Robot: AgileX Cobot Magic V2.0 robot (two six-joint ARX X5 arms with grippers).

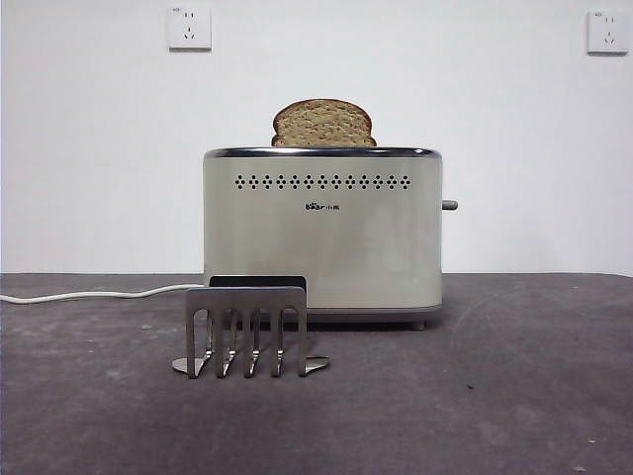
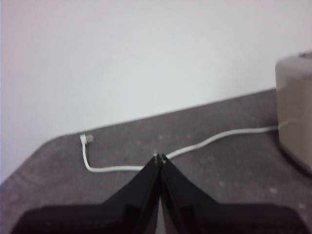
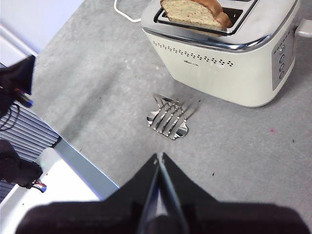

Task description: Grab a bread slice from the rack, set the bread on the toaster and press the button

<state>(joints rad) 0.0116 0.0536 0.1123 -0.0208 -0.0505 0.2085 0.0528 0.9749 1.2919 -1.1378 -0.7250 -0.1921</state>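
Note:
The slice of bread (image 1: 323,124) stands in a slot of the cream toaster (image 1: 322,233), its domed top sticking out above the chrome rim; the right wrist view shows the bread (image 3: 192,13) too, in the toaster (image 3: 229,53). The steel rack (image 1: 246,332) stands in front of the toaster, with nothing in it, and shows as the rack (image 3: 167,117) from above. The grey button (image 1: 450,205) juts from the toaster's right side, seen again as the button (image 3: 304,28). My left gripper (image 2: 160,157) is shut, off to the toaster's left. My right gripper (image 3: 159,157) is shut, high above the table.
A white power cord (image 1: 99,293) runs from the toaster along the table to the left, ending in a plug (image 2: 87,138). Two wall sockets (image 1: 189,27) sit on the white wall behind. The table's edge and other equipment (image 3: 29,141) show in the right wrist view.

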